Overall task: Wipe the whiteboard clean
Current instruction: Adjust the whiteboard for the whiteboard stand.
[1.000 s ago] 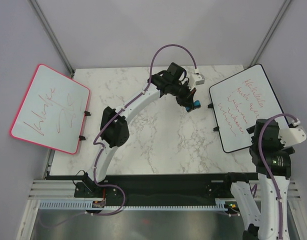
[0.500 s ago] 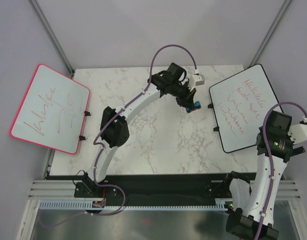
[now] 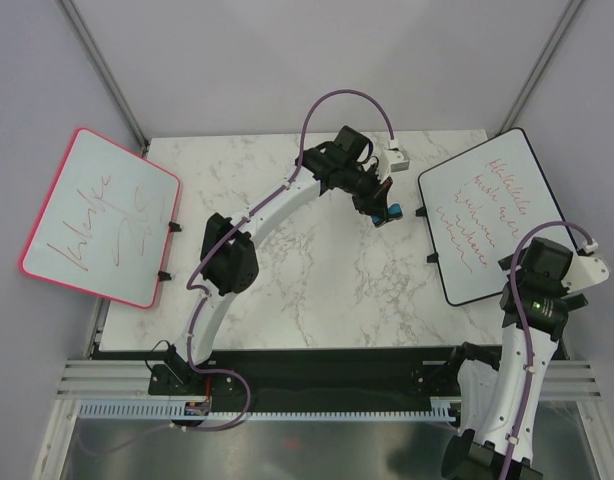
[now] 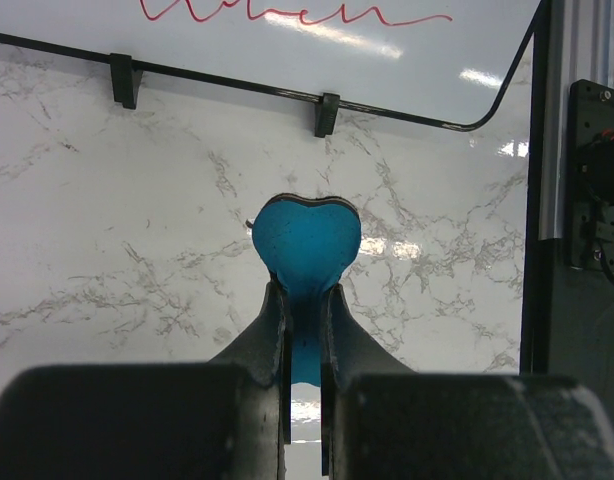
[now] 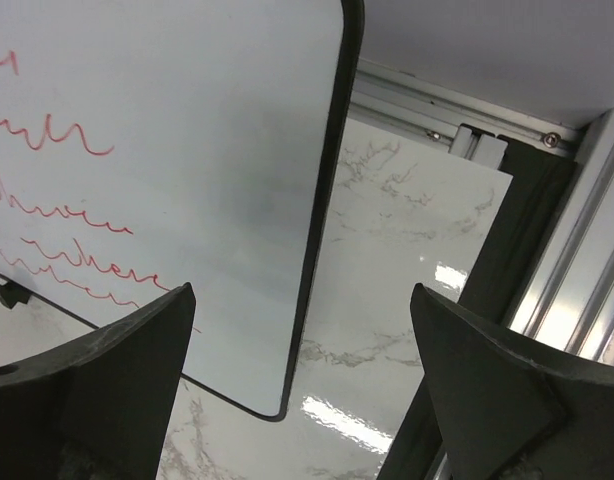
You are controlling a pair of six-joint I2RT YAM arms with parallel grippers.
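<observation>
Covering most of the top view is a white marble-patterned table (image 3: 317,290), closed in by pale grey walls (image 3: 287,60), with a metal rail (image 3: 317,375) along its edge at the bottom of the frame. The whiteboard (image 3: 487,215), with a thin black frame and orange-red handwriting, sits at the right side of this view and reaches out past the table's edge. A pink-framed board (image 3: 102,215) with red scribbles stands at the left side.

The left gripper (image 4: 305,305) is near the whiteboard but apart from it. Its fingers are pressed together on a blue heart-shaped pad (image 4: 307,240), whose lower part is hidden between them. The right gripper (image 5: 302,335) has its fingers spread wide with nothing between them, over the whiteboard's rounded corner.

In the top view the right gripper's fingers stick out on both sides of the wrist. Both wrist views cut the whiteboard off, and the handwriting is only partly readable. The board leans rather than lying flat.
</observation>
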